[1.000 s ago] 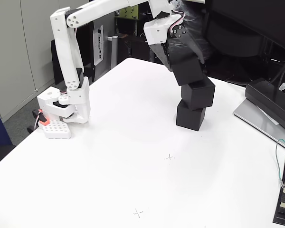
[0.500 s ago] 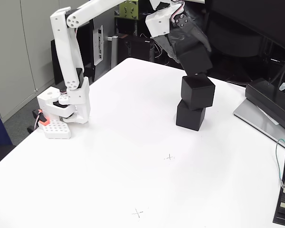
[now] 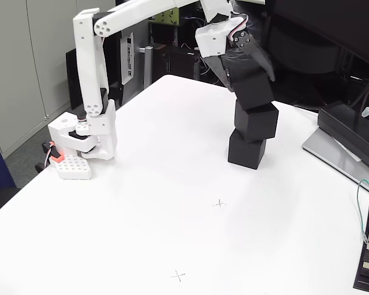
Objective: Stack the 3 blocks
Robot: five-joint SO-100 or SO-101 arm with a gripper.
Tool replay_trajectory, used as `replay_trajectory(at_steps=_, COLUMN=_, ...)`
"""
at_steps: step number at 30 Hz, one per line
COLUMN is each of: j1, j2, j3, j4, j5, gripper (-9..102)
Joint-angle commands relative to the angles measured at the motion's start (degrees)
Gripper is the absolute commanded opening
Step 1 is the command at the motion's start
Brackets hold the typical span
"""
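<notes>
Gripper (image 3: 249,77) clamped on tilted top block (image 3: 253,89), touching middle block (image 3: 256,121) stacked askew on bottom block (image 3: 246,150), white table (image 3: 172,184).

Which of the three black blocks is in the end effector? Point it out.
The top block, tilted and clamped in the end effector. The middle block and bottom block sit stacked below on the table, ungripped.

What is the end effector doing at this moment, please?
End effector: closed on the top block, which sits tilted on the two stacked blocks.
</notes>
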Motion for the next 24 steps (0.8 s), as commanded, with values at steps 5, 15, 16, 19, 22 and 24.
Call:
replay_trajectory(at_steps=5, j1=0.4, j2=0.4, j3=-2.1, j4=-0.3, j5=-0.3, gripper=11)
replay_trajectory(at_steps=15, j1=0.4, j2=0.4, j3=-2.0, j4=-0.2, j5=-0.5, gripper=35)
replay_trajectory(at_steps=16, j1=0.4, j2=0.4, j3=-2.0, j4=-0.2, j5=-0.5, gripper=36)
replay_trajectory(at_steps=19, j1=0.4, j2=0.4, j3=-2.0, j4=-0.2, j5=-0.5, gripper=37)
replay_trajectory(at_steps=22, j1=0.4, j2=0.4, j3=-2.0, j4=-0.2, j5=-0.5, gripper=37)
replay_trajectory(at_steps=24, j1=0.4, j2=0.4, j3=-2.0, j4=-0.2, j5=-0.5, gripper=37)
